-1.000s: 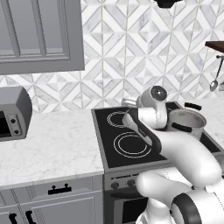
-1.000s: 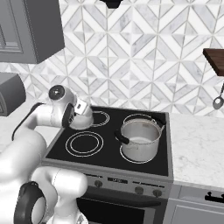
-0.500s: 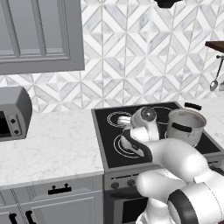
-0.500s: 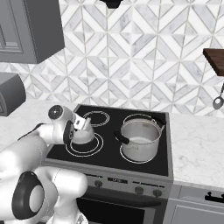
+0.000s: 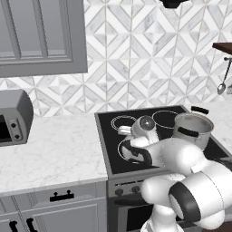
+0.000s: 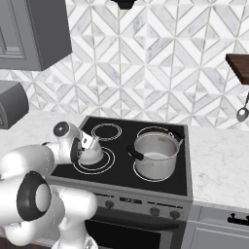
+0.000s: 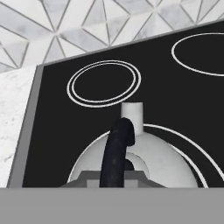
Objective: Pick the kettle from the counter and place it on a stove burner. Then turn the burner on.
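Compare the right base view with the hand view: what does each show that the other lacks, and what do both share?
Right base view alone: the steel pot on the stove, the stove's front knobs, and the white arm. Hand view alone: a close look down the kettle's black handle and its spout. Both share the kettle on the stove burner with the pincer shut on the handle.

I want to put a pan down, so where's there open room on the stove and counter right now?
Free: the marble counter between the toaster oven and the stove, plus both rear rings. Crowded: the front-left burner holds the kettle with the tool shut on its handle; the pot fills the front right.
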You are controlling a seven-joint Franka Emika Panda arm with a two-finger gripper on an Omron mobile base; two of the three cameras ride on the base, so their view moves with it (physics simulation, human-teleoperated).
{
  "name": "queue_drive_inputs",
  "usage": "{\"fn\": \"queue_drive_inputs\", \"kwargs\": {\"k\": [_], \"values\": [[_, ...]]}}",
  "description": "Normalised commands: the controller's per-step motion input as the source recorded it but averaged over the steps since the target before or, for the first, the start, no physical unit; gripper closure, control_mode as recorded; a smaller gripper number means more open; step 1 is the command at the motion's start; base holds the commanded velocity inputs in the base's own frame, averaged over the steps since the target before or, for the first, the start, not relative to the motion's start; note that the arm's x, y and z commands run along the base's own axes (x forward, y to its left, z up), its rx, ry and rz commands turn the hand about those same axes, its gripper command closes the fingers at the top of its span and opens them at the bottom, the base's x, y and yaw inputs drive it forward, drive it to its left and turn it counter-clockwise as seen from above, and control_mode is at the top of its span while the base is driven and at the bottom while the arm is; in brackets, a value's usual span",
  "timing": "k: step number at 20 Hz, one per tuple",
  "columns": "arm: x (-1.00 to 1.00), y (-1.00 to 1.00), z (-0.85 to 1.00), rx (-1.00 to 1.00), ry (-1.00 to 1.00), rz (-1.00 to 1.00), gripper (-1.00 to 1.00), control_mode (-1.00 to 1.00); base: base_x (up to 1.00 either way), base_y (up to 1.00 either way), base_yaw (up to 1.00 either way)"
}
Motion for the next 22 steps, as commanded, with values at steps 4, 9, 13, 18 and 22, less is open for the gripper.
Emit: {"fn": "queue_drive_inputs", "kwargs": {"k": [4,9,13,18,22], "values": [[0.05,-0.12,-0.25,0.00,0.00,0.02,1.00,-1.00,0.00,0.00,0.00],[0.09,-0.12,-0.05,0.00,0.00,0.02,1.00,-1.00,0.00,0.00,0.00],[0.00,0.00,-0.50,-0.05,0.00,0.00,1.00,-1.00,0.00,0.00,0.00],[0.00,0.00,-0.44,-0.04,0.00,0.00,1.00,-1.00,0.00,0.00,0.00],[0.00,0.00,-0.02,0.00,0.00,0.00,-1.00,-1.00,0.00,0.00,0.00]]}}
